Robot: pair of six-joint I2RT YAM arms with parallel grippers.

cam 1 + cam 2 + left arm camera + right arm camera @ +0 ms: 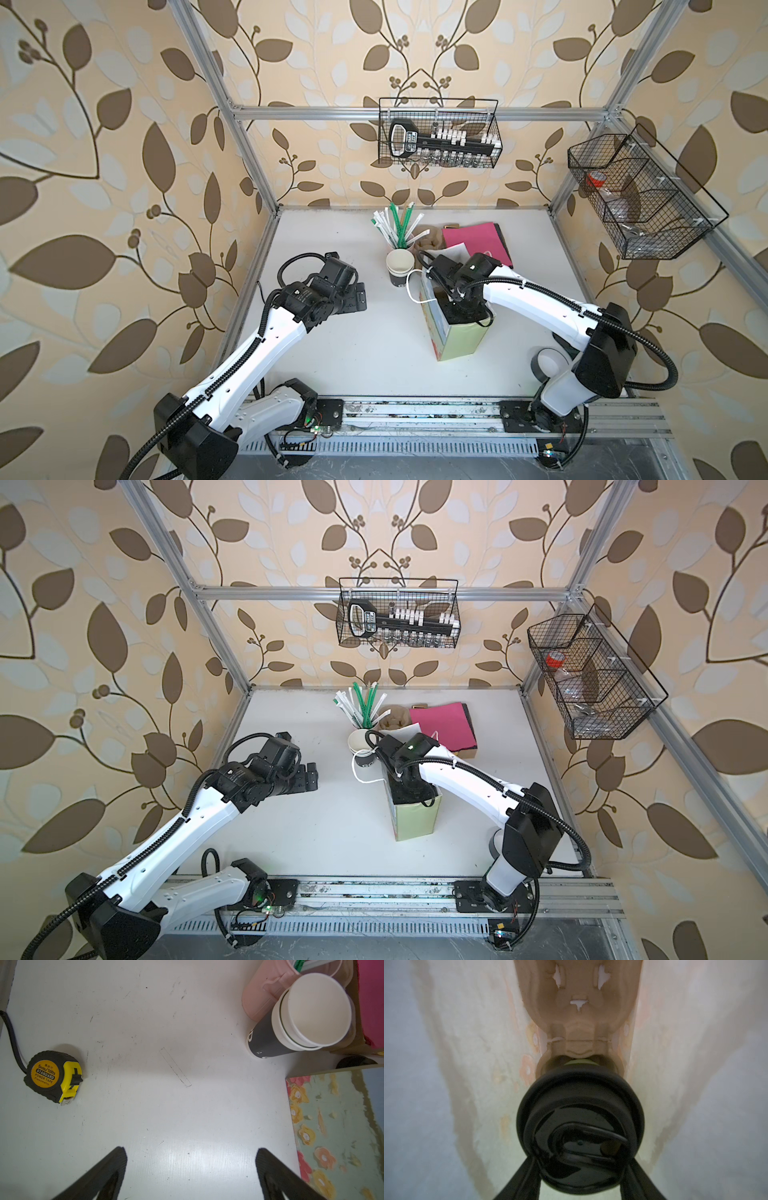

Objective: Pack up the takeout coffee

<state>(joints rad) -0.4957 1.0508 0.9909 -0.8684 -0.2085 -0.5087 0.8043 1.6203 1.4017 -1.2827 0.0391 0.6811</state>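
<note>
Right wrist view: right fingers (pixel 522 1176) pinching lidded coffee cup (pixel 579 1126) inside floral paper bag (pixel 471 1068). Left fingers (pixel 113 1167) spread wide above tabletop (pixel 166 1109).

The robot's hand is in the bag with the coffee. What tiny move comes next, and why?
Probably ease the takeout coffee straight down: the right gripper grips its lid inside the bag, and the cup's green body meets the hole in the cardboard carrier.
</note>
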